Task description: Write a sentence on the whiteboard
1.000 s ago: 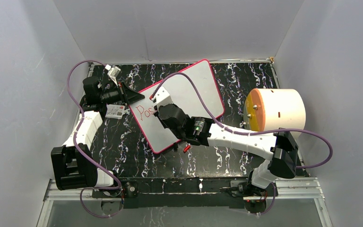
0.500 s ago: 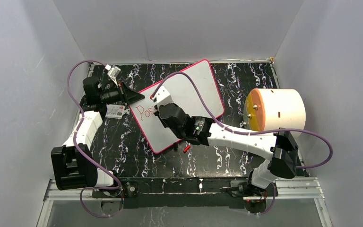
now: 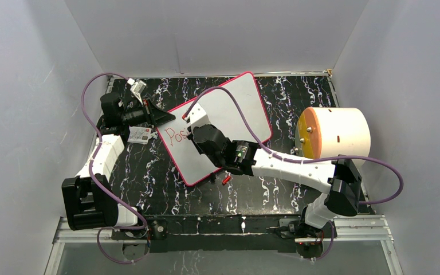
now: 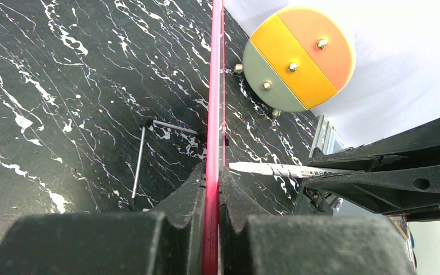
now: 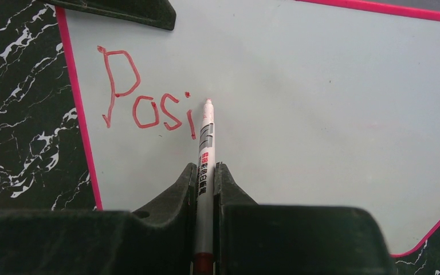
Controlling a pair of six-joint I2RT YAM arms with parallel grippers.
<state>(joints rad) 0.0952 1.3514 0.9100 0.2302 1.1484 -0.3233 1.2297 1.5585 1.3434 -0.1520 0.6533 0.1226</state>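
The whiteboard [image 3: 235, 106] with its pink frame is held tilted above the black marble table. In the left wrist view I see its pink edge [image 4: 213, 103] end-on. My left gripper [image 3: 161, 116] [image 4: 212, 172] is shut on that edge at the board's left corner. My right gripper [image 3: 191, 124] [image 5: 205, 172] is shut on a white marker [image 5: 206, 143], which also shows in the left wrist view [image 4: 269, 168]. The marker tip is over the board, just right of the red letters "Posi" [image 5: 143, 109], the sentence's visible part [image 3: 176, 136]. I cannot tell whether the tip touches.
A large cream cylinder [image 3: 338, 133] with an orange and yellow face [image 4: 298, 57] lies to the right. A small printed card [image 3: 140, 134] lies left of the board. A red cap [image 3: 226, 180] lies by the board's near edge. A thin metal rod [image 4: 139, 160] lies on the table.
My right gripper with the marker has hardly moved. The left gripper and the board have not moved.
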